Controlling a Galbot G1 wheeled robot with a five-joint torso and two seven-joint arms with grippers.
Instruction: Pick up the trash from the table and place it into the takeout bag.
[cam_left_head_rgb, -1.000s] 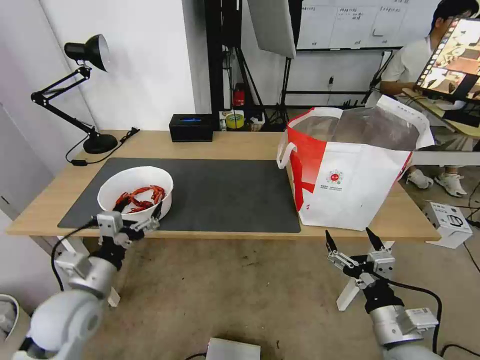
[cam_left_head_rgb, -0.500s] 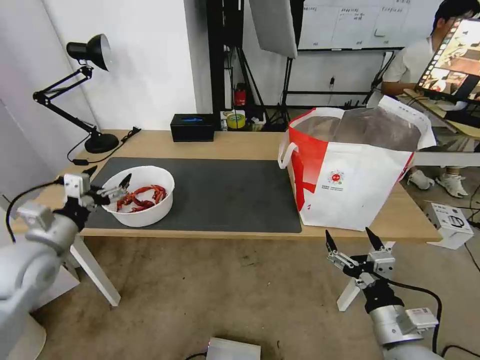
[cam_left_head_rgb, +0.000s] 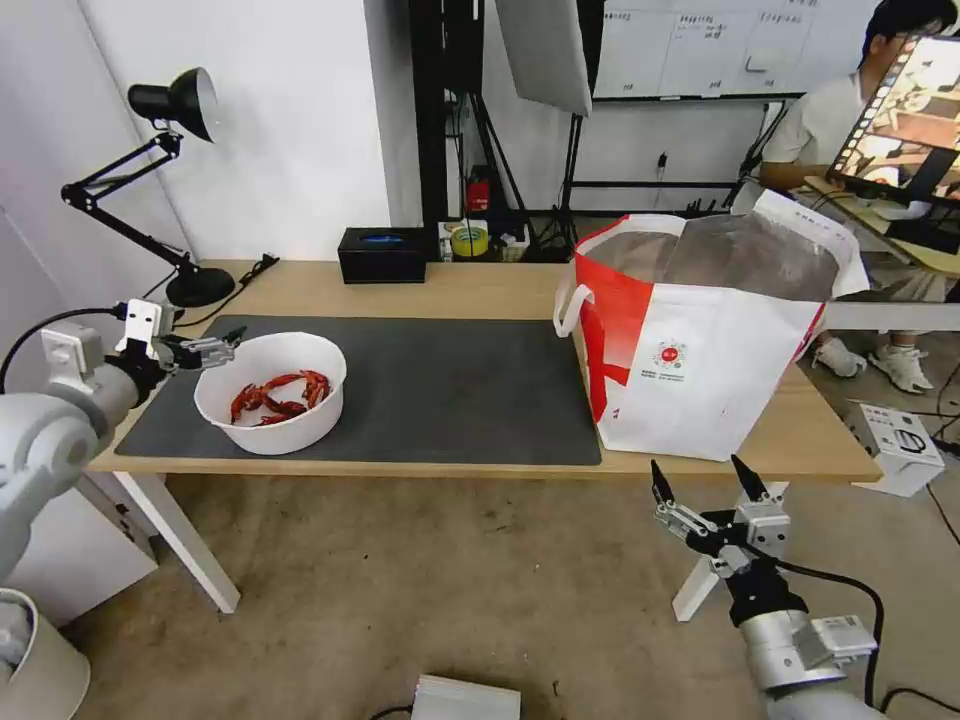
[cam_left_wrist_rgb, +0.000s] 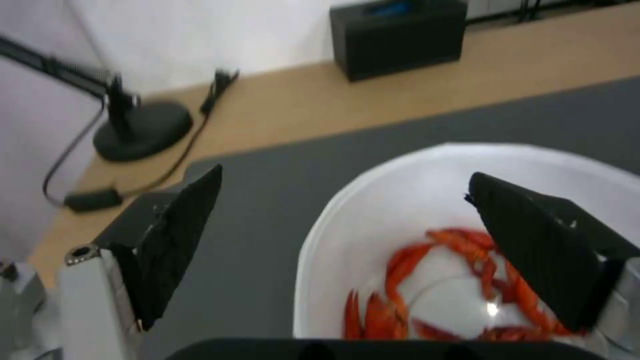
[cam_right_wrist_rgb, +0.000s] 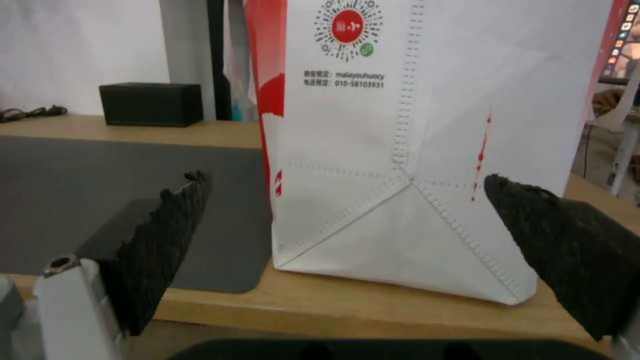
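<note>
Jaws of left gripper spread open, straddling near rim of white bowl; approach step judged underway; closing on rim required next.

Left arm reached in from the left at desk height, left claw spread wide, fingers apart. Right arm held low in front, short of the desk's edge, right claw pointed forward, also open.
</note>
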